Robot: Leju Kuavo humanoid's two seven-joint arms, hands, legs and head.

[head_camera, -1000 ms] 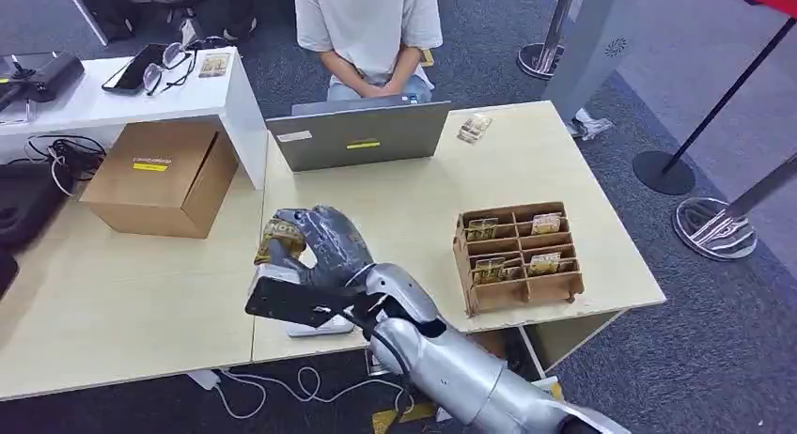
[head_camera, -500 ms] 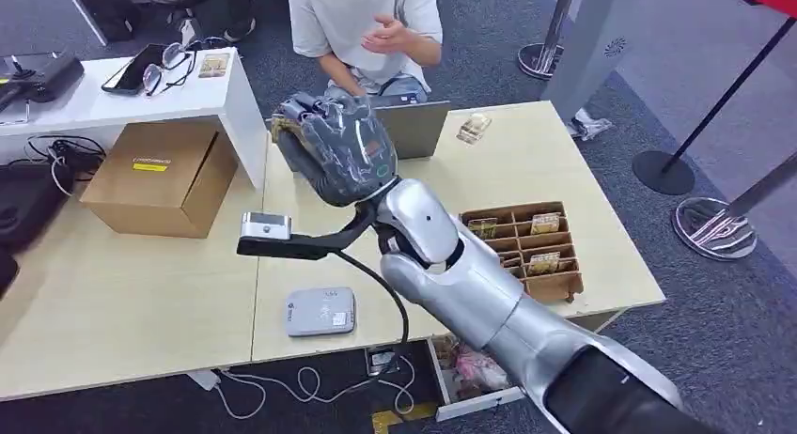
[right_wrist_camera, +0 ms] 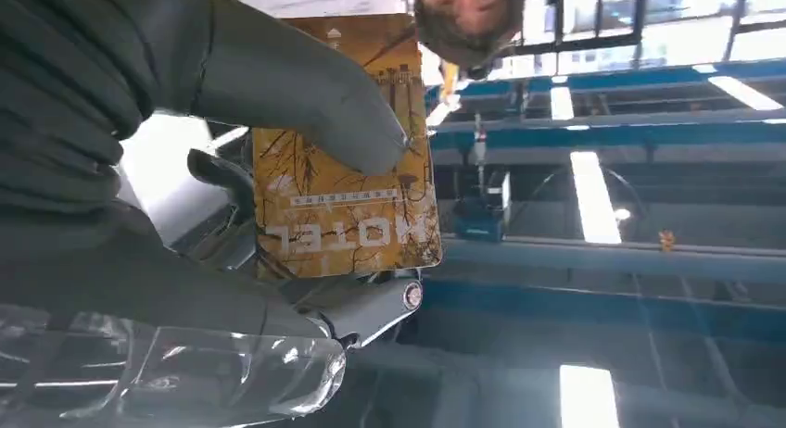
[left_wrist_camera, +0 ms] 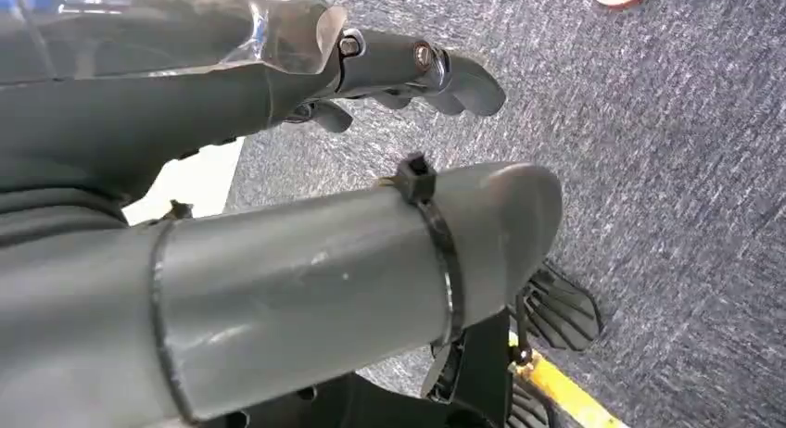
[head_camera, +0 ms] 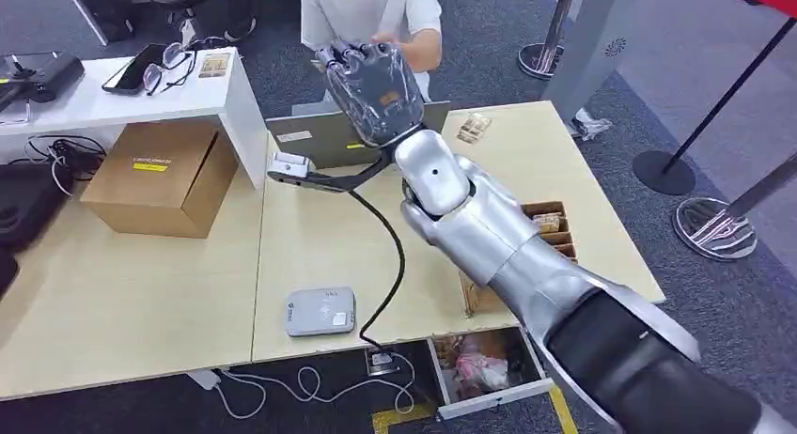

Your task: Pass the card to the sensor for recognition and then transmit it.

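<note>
Held a yellow-brown card (right_wrist_camera: 345, 159) in the right hand (head_camera: 374, 85), thumb (right_wrist_camera: 306, 94) pressed on its face and darker fingers behind, as seen from the right wrist. Read "HOTEL" in pale letters across it, upside down in that turned view, with a line of print too small to make out. Reached high over the far edge of the table (head_camera: 310, 237), toward a person (head_camera: 376, 11) in a pale shirt behind an open laptop (head_camera: 320, 138). From the head camera, showed the back of the hand and hid the card behind the fingers.

Lay flat near the table's front edge: a grey sensor (head_camera: 320, 311), well apart from the raised hand. Stood behind the silver forearm: a wooden card rack (head_camera: 550, 223), partly covered, with more cards in its slots. Sat on the adjoining desk: a cardboard box (head_camera: 162, 176) bearing a yellow label, unreadable.

Hung over grey carpet (left_wrist_camera: 686, 169): the left hand (left_wrist_camera: 278, 122), fingers (left_wrist_camera: 436, 71) nearly straight, nothing seen in them; could not tell whether together or apart.
</note>
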